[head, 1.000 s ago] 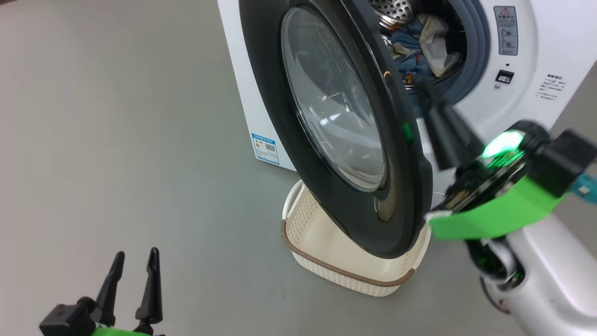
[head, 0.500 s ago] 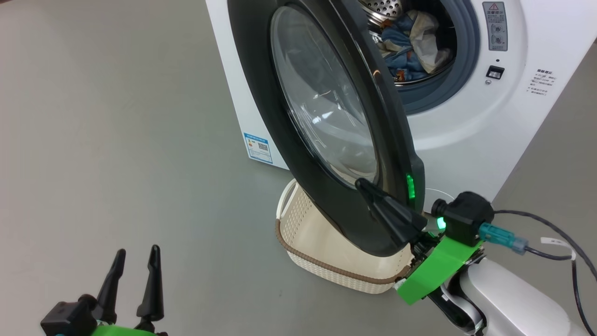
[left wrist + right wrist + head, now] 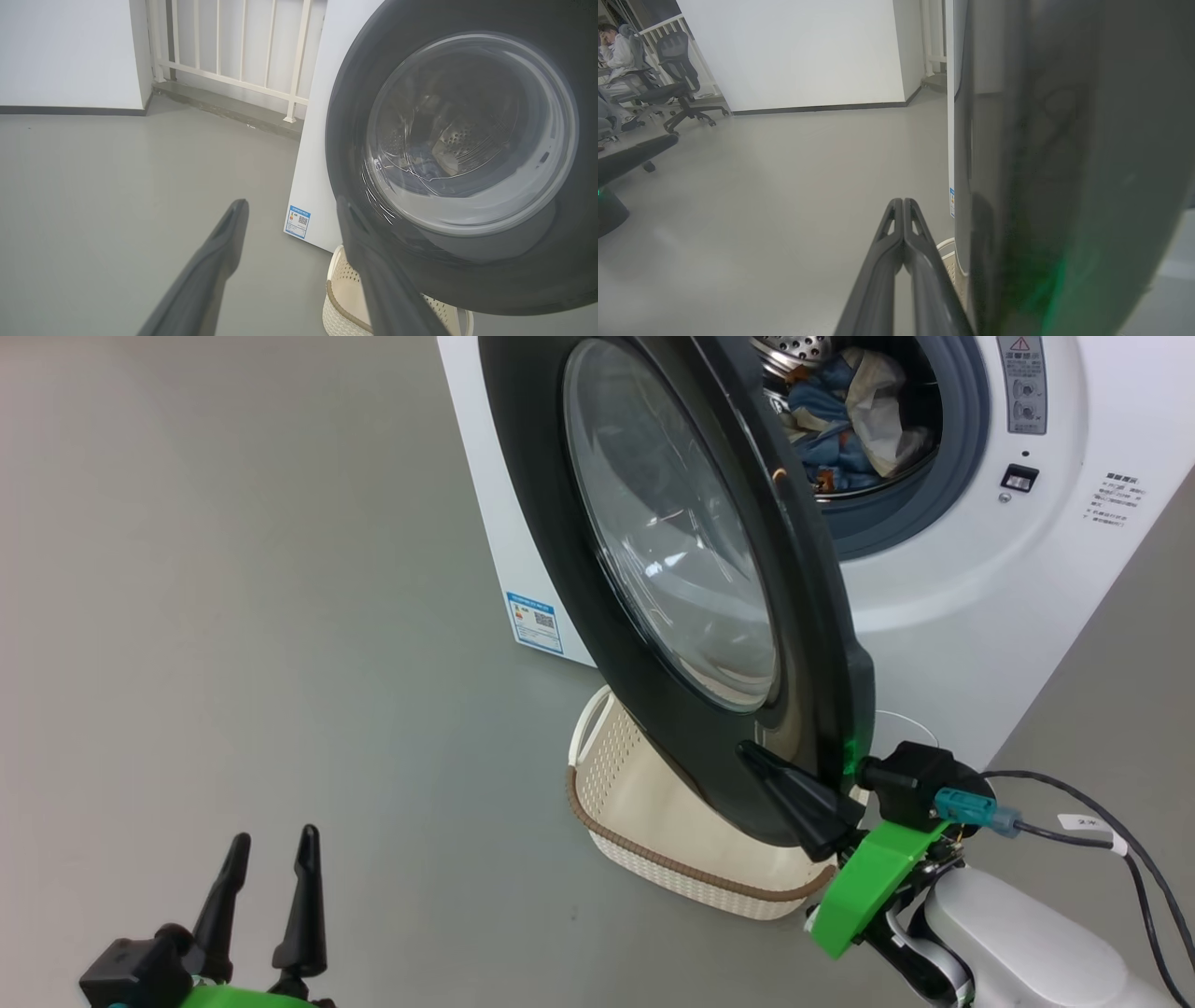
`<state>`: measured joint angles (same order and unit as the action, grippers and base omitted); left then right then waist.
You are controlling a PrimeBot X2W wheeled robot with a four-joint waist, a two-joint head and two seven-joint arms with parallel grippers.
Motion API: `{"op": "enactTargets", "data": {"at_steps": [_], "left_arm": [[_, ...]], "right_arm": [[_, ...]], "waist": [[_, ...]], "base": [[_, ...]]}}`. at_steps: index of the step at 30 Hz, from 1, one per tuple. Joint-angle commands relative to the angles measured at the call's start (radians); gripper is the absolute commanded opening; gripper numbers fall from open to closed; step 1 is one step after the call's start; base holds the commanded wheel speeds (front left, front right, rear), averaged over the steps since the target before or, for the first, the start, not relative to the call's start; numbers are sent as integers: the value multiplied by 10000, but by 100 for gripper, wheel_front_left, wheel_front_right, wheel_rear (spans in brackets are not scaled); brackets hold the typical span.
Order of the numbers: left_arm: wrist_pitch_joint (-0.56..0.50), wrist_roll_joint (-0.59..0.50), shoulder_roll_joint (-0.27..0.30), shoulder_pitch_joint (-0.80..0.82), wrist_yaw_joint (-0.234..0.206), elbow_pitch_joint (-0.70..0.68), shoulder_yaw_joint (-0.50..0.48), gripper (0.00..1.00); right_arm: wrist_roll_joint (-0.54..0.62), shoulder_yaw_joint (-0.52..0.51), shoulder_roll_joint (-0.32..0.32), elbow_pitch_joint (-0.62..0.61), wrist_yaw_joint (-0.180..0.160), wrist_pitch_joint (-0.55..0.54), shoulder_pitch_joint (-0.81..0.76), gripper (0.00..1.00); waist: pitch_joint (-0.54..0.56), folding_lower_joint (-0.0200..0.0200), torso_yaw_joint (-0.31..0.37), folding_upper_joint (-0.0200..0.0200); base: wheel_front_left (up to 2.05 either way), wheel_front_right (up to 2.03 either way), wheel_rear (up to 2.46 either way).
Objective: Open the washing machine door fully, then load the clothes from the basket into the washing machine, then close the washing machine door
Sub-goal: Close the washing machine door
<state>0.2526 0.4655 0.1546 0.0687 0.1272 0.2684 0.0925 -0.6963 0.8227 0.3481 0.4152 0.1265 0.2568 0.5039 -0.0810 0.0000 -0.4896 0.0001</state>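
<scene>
The white washing machine stands at the upper right, and the clothes lie in its drum, blue and cream. The glossy black washing machine door stands about half open and juts out over the cream basket, whose visible inside looks bare. My right gripper is shut on nothing, its tip against or just off the door's outer face near the lower rim. In the right wrist view this right gripper runs beside the door. My left gripper hangs open at the lower left, well clear of the door.
Bare grey floor spreads to the left of the machine. A blue label marks its lower corner. A white railing stands behind it. Far off in the right wrist view a person sits by an office chair.
My right gripper has swung down from beside the drum mouth, round the door's edge, to its outer face near the lower rim. The head camera has shifted a little. The left gripper has stayed put.
</scene>
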Motion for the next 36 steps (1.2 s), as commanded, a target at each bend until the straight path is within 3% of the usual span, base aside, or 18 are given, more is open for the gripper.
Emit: {"op": "enactTargets", "data": {"at_steps": [1,10,23,36], "left_arm": [[91,71,215,427,34,-205,-389,100],[91,16,189,460,34,-334,-415,100],[91,188,239,1009,35,-523,-534,100],[91,301,294,1812,35,-895,-773,100]], "right_arm": [[-148,24,22,-132,42,49,222,0],[-228,-698,148,136,42,49,397,0],[40,-2949,631,235,42,49,1267,0],[79,-3553,1226,893,42,49,3098,0]], "waist": [[-19,0,-6,-1],[-303,0,44,-1],[-1745,0,165,-1],[-3020,0,76,-1]], "base": [[0,0,0],[0,0,0],[0,0,0],[0,0,0]]}}
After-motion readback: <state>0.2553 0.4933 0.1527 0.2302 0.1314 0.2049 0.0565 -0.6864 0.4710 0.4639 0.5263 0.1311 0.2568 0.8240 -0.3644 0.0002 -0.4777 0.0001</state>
